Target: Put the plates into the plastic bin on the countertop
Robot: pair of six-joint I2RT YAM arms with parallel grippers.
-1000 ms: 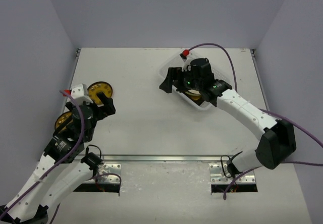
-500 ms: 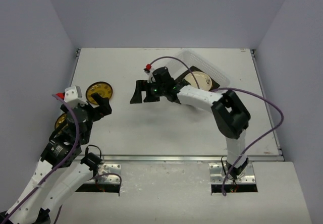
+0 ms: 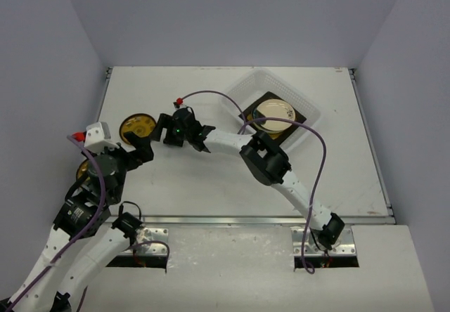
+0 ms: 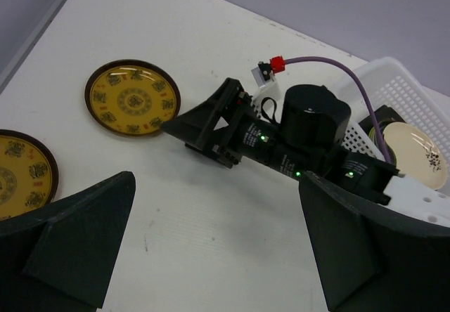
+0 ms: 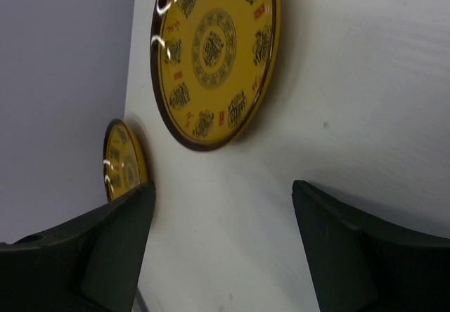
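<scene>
1. Where the top camera looks down, the right gripper (image 3: 162, 131) lies far across the countertop (image 3: 211, 178) with its jaws apart, and the first yellow plate (image 3: 138, 124) sits just ahead of its tips. The left gripper (image 3: 143, 147) hovers just beside them. Well behind the right jaws stands the plastic bin (image 3: 242, 87), with a cream plate (image 3: 271, 109) inside.
2. At the left wrist, the left jaws spread wide and empty. The right gripper lies ahead between them, with the first yellow plate beyond it to the left. A second yellow plate (image 4: 17, 175) lies just past the left finger, and the bin is ahead to the right.
3. At the right wrist, the right jaws gape wide, holding nothing. The first yellow plate lies flat directly ahead, clear of the tips, with the second beyond it.
</scene>
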